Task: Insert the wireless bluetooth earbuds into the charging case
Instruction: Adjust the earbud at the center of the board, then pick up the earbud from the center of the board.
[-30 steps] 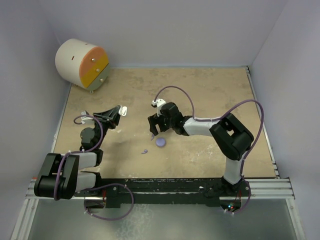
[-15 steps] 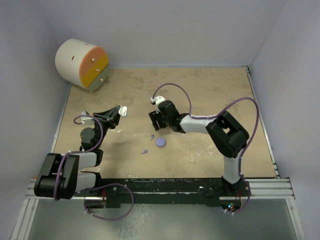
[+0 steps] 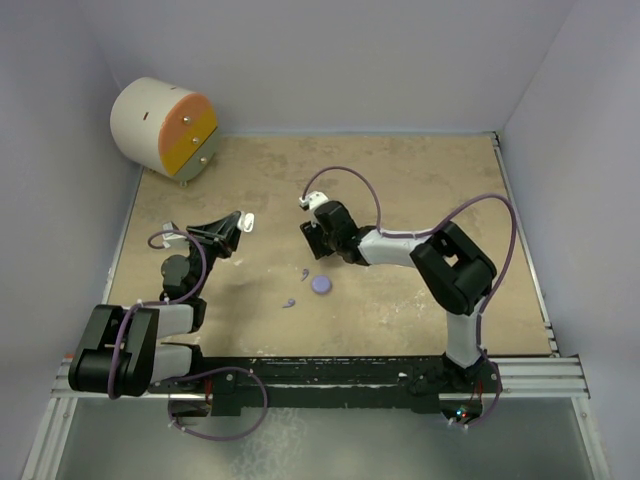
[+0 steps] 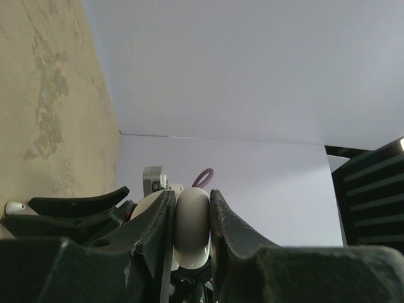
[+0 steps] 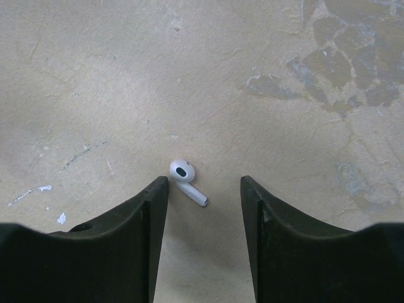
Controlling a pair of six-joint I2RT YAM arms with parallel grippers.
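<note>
Narrowed since earlier frame: right gripper [image 5: 204, 183], half-open astride white earbud [image 5: 183, 172] on table [image 5: 95, 76], ungripped. Clamped tight on white charging case [image 4: 191, 221]: left gripper [image 4: 192, 197].

No writing, label or number can be read anywhere in view

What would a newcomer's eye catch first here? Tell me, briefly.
First the white earbud, lying on the table between the open fingers of the right tool. Next the left tool, shut on a white case at the left side. Then the drum with an orange face, in the far left corner.
</note>
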